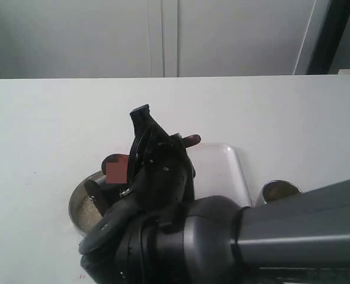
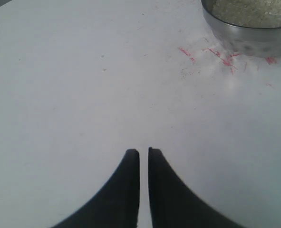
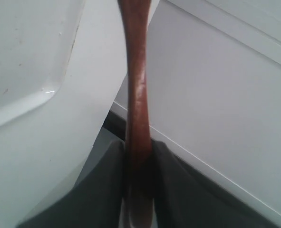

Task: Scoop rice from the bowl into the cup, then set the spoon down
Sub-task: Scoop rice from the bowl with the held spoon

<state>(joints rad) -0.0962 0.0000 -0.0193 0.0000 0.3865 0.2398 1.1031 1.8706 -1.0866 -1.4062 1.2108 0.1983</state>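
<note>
My right gripper [image 1: 177, 143] is shut on the reddish-brown wooden spoon [image 3: 136, 85], whose handle runs out between the dark fingers [image 3: 171, 166]. In the exterior view both ends of the spoon [image 1: 192, 140] show, its head over the bowl and its handle end above the white tray. The grey metal bowl [image 1: 80, 201] with rice [image 1: 84, 212] sits at the left, partly hidden by the arm. It also appears in the left wrist view as the bowl [image 2: 245, 33] with rice [image 2: 254, 12]. The shiny cup [image 1: 279, 190] stands to the right of the tray with pale contents. My left gripper [image 2: 143, 152] hangs part open over bare table.
A white tray [image 1: 225, 171] lies between bowl and cup; its corner [image 3: 26, 61] shows beside the spoon. The spoon's reddish head is held over the bowl's far rim. Red marks [image 2: 211, 54] stain the table near the bowl. The right arm [image 1: 251, 242] fills the foreground.
</note>
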